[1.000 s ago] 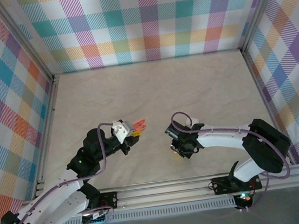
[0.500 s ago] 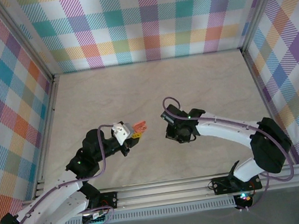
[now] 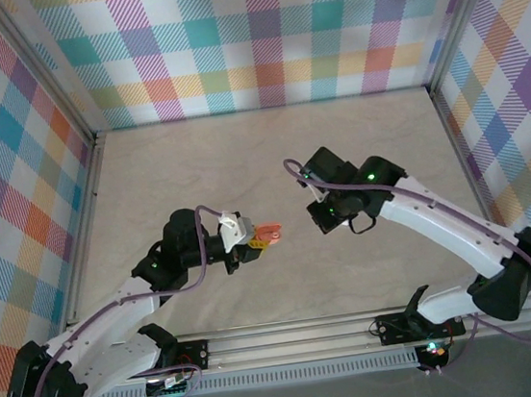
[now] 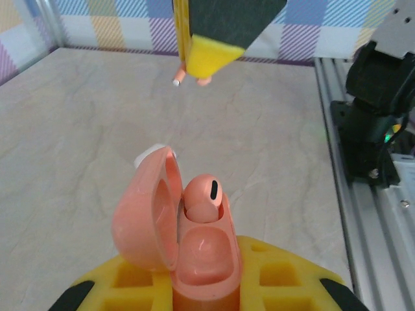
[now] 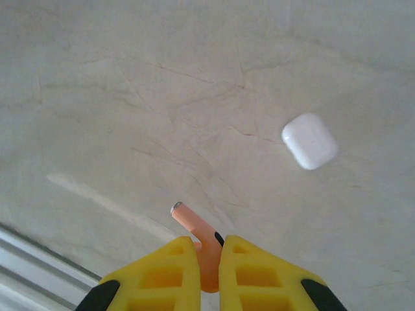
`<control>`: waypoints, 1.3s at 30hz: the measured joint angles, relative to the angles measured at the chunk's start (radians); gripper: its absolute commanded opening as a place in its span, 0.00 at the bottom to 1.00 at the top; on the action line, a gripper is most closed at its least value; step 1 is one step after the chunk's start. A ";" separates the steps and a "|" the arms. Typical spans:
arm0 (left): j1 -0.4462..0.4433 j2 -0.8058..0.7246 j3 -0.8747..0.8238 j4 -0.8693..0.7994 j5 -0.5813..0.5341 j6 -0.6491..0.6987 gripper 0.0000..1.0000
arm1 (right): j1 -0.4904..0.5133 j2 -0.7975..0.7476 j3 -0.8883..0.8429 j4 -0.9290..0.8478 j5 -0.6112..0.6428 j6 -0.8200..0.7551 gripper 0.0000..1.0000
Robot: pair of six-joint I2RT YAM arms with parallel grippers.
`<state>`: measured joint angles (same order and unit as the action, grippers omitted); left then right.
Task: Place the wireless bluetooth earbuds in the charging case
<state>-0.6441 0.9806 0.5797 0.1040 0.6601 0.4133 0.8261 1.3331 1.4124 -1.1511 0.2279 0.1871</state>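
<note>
My left gripper (image 3: 251, 240) is shut on the salmon-pink charging case (image 3: 268, 234), held above the table. In the left wrist view the charging case (image 4: 206, 259) stands upright between the yellow pads (image 4: 285, 278), with its lid (image 4: 144, 217) swung open to the left. One earbud (image 4: 205, 196) sits in the far slot, and the near slot is bare. My right gripper (image 3: 325, 216) hangs a short way right of the case, shut on the other earbud (image 5: 206, 249), whose stem points up and left. That earbud (image 4: 194, 79) also shows under the right finger (image 4: 215, 48).
A white rounded case (image 5: 310, 140) lies on the marble table (image 3: 270, 159) below my right gripper. Checked walls close in the back and both sides. An aluminium rail (image 3: 359, 330) and the arm bases run along the near edge.
My right gripper has lifted off the table with the earbud and moved back and up. My left gripper carried the open case a little to the right, toward it.
</note>
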 measured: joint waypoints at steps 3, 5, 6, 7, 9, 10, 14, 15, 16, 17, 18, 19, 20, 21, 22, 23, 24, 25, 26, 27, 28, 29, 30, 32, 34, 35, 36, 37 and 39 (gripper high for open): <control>0.000 0.039 0.030 0.002 0.045 0.007 0.00 | 0.013 -0.013 0.050 -0.058 0.007 -0.111 0.00; 0.000 0.061 0.042 0.004 0.074 0.016 0.00 | 0.039 -0.010 0.085 -0.086 0.006 -0.177 0.00; 0.000 0.069 0.045 0.004 0.085 0.019 0.00 | 0.054 -0.006 0.106 -0.100 0.006 -0.206 0.00; 0.000 0.078 0.046 0.007 0.098 0.022 0.00 | 0.071 0.000 0.133 -0.111 0.001 -0.234 0.00; 0.000 0.090 0.046 0.010 0.117 0.023 0.00 | 0.099 0.015 0.187 -0.124 -0.019 -0.279 0.00; 0.000 0.097 0.046 0.013 0.126 0.025 0.00 | 0.111 0.027 0.217 -0.129 -0.033 -0.299 0.00; 0.000 0.115 0.052 0.030 0.150 0.025 0.00 | 0.152 0.082 0.302 -0.138 -0.085 -0.357 0.00; 0.000 0.117 0.054 0.039 0.155 0.025 0.00 | 0.159 0.097 0.311 -0.141 -0.098 -0.367 0.00; 0.000 0.118 0.055 0.051 0.161 0.024 0.00 | 0.164 0.114 0.318 -0.144 -0.111 -0.378 0.00; 0.000 0.119 0.055 0.058 0.164 0.022 0.00 | 0.168 0.128 0.321 -0.146 -0.122 -0.387 0.00; 0.000 0.119 0.055 0.068 0.170 0.021 0.00 | 0.171 0.143 0.322 -0.149 -0.132 -0.394 0.00; 0.000 0.119 0.055 0.078 0.174 0.020 0.00 | 0.173 0.158 0.322 -0.151 -0.141 -0.406 0.00; 0.000 0.119 0.055 0.087 0.179 0.018 0.00 | 0.174 0.168 0.322 -0.153 -0.145 -0.413 0.00; 0.000 0.119 0.055 0.098 0.183 0.014 0.00 | 0.175 0.181 0.323 -0.153 -0.151 -0.420 0.00; 0.000 0.119 0.055 0.109 0.187 0.009 0.00 | 0.175 0.192 0.327 -0.156 -0.154 -0.429 0.00; 0.000 0.119 0.055 0.116 0.188 0.004 0.00 | 0.177 0.200 0.331 -0.160 -0.156 -0.435 0.00; 0.000 0.119 0.055 0.124 0.190 0.002 0.00 | 0.178 0.209 0.338 -0.164 -0.158 -0.440 0.00; 0.000 0.119 0.054 0.129 0.189 -0.001 0.00 | 0.182 0.216 0.344 -0.169 -0.158 -0.444 0.00; 0.000 0.119 0.054 0.131 0.189 -0.004 0.00 | 0.183 0.220 0.350 -0.173 -0.158 -0.448 0.00; 0.002 0.119 0.054 0.135 0.189 -0.005 0.00 | 0.185 0.223 0.357 -0.178 -0.157 -0.451 0.00; 0.002 0.119 0.053 0.136 0.189 -0.005 0.00 | 0.187 0.227 0.364 -0.182 -0.156 -0.455 0.00; 0.002 0.119 0.053 0.138 0.190 -0.006 0.00 | 0.190 0.230 0.371 -0.185 -0.153 -0.458 0.00; 0.002 0.119 0.053 0.140 0.192 -0.008 0.00 | 0.193 0.235 0.378 -0.189 -0.150 -0.459 0.00; 0.002 0.119 0.053 0.142 0.194 -0.008 0.00 | 0.203 0.250 0.396 -0.199 -0.138 -0.462 0.00; 0.005 0.120 0.052 0.142 0.195 -0.008 0.00 | 0.206 0.262 0.410 -0.205 -0.125 -0.462 0.00; 0.005 0.120 0.051 0.142 0.195 -0.008 0.00 | 0.208 0.266 0.416 -0.205 -0.118 -0.462 0.00; 0.006 0.120 0.051 0.142 0.195 -0.008 0.00 | 0.209 0.270 0.421 -0.206 -0.112 -0.462 0.00; 0.006 0.120 0.051 0.142 0.195 -0.008 0.00 | 0.211 0.275 0.428 -0.209 -0.106 -0.462 0.00; 0.006 0.120 0.050 0.142 0.195 -0.008 0.00 | 0.212 0.282 0.434 -0.213 -0.097 -0.461 0.00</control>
<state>-0.6376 1.1004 0.6296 0.2459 0.8547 0.4057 1.0386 1.6154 1.8462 -1.3640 0.1307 -0.2741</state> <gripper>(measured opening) 0.183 0.101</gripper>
